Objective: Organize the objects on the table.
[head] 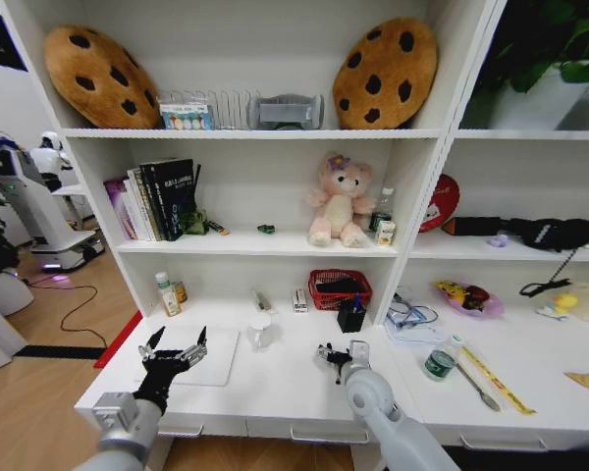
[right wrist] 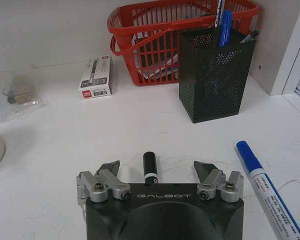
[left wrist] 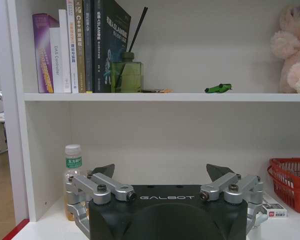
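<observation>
Right tool (right wrist: 156, 171) low over tabletop (right wrist: 65, 140), fingers spread either side of black marker (right wrist: 150, 167); blue marker (right wrist: 268, 185) lying just beside; mesh pen holder (right wrist: 216, 75) beyond. Left tool (head: 176, 349) spread, hovering above flat white object (head: 212, 357)

The black marker's (right wrist: 150, 167) lower end is hidden behind the right gripper (right wrist: 158, 169) body. The blue marker (right wrist: 270, 190) is cut off by the frame's edge. Print on the small white box (right wrist: 95, 76) cannot be read.
</observation>
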